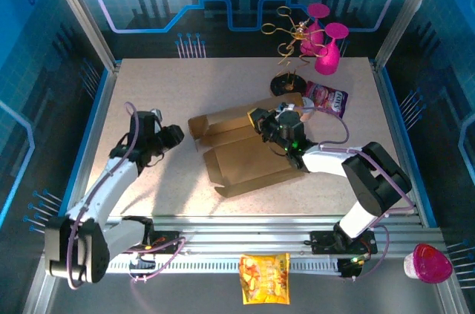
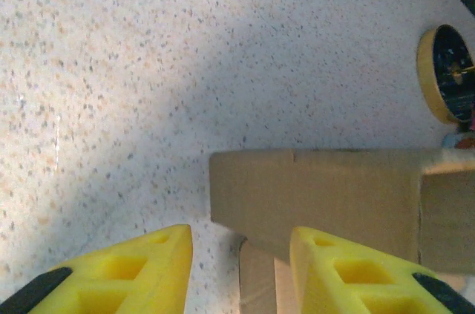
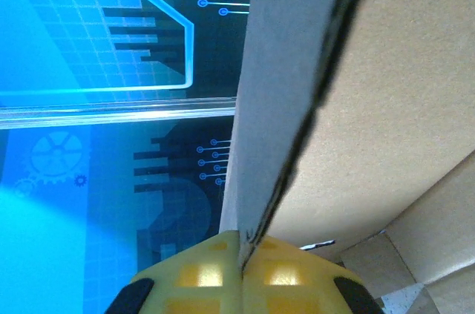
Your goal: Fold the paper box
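The paper box (image 1: 241, 152) is a brown cardboard sheet, partly folded, lying mid-table. My right gripper (image 1: 265, 122) is at the middle of its back side, shut on a raised flap. In the right wrist view the yellow fingertips (image 3: 200, 273) pinch the flap's edge (image 3: 297, 69), and the gripper (image 3: 241, 254) shows no gap. My left gripper (image 1: 175, 136) hovers just left of the box's left end. In the left wrist view it (image 2: 241, 269) stands open, with the box's flap (image 2: 319, 191) just ahead. A cardboard strip (image 2: 260, 284) lies below the gap, not pinched.
Behind the box stand a gold rack on a black round base (image 1: 286, 84) and two pink goblets (image 1: 326, 47). A purple snack packet (image 1: 326, 99) lies to the right. A yellow snack bag (image 1: 264, 277) and a pink cup (image 1: 429, 263) sit near the front rail.
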Action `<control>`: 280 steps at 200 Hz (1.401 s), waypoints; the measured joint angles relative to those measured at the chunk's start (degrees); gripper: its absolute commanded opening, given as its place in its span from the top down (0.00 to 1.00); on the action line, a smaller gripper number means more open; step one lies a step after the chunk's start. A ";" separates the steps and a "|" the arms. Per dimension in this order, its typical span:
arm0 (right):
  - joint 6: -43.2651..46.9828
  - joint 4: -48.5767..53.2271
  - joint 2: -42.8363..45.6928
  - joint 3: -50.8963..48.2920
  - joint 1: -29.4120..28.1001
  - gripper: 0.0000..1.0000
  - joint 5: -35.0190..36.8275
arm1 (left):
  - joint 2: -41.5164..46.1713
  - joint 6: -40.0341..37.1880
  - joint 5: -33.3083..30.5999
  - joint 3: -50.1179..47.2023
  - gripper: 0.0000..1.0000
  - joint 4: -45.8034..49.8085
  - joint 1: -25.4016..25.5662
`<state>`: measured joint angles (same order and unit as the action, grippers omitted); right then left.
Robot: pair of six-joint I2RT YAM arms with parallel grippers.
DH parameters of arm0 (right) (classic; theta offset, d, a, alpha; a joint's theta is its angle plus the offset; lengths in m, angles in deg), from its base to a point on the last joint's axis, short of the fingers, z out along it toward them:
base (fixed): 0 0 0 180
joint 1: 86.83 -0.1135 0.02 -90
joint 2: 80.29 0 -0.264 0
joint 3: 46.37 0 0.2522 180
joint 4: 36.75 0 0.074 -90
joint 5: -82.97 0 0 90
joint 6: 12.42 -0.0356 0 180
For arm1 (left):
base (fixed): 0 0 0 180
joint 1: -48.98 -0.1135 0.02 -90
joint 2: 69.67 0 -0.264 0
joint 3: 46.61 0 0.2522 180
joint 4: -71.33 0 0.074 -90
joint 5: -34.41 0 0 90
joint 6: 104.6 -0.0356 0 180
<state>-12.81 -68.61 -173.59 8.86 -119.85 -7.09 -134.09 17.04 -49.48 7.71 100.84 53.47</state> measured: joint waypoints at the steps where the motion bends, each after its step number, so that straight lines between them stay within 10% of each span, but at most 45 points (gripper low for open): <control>1: 0.00 0.02 0.00 0.02 0.00 1.00 -0.02 | -0.33 -0.20 -0.07 0.24 0.59 0.02 0.00; 87: -0.22 2.03 -2.03 2.40 0.59 1.00 -1.55 | -14.40 -4.90 1.01 6.21 0.59 -2.29 -0.20; 280: -2.19 1.95 -4.46 5.20 2.62 1.00 -4.26 | -7.39 -13.62 7.21 -1.07 0.52 -12.44 7.17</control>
<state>-14.99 -66.67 -178.04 14.07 -117.23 -11.35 -141.48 3.43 -42.26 6.64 88.41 60.64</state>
